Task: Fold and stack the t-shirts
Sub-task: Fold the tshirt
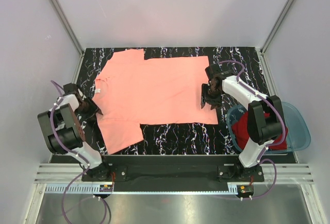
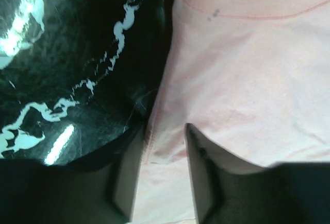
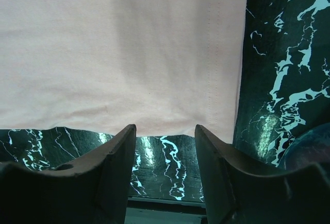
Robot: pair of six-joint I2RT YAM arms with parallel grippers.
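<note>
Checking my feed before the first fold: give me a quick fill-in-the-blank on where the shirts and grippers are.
1. The dark red shirt lies in the blue ____.
2. The right gripper is ____, with cloth beneath its fingers.
3. The left gripper straddles an edge of the ____ shirt.
Missing: basin; open; salmon-pink.

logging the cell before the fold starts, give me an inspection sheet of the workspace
surface: black white-veined table, no spills seen
job's things: salmon-pink t-shirt spread flat, collar toward the left arm; dark red t-shirt bunched in the basin
clutter: translucent blue basin at the right edge
grippers: left gripper open, straddling the pink shirt's edge; right gripper open, over the shirt near its hem corner
cables: purple cables looped along both arms
surroundings: plain white walls
</note>
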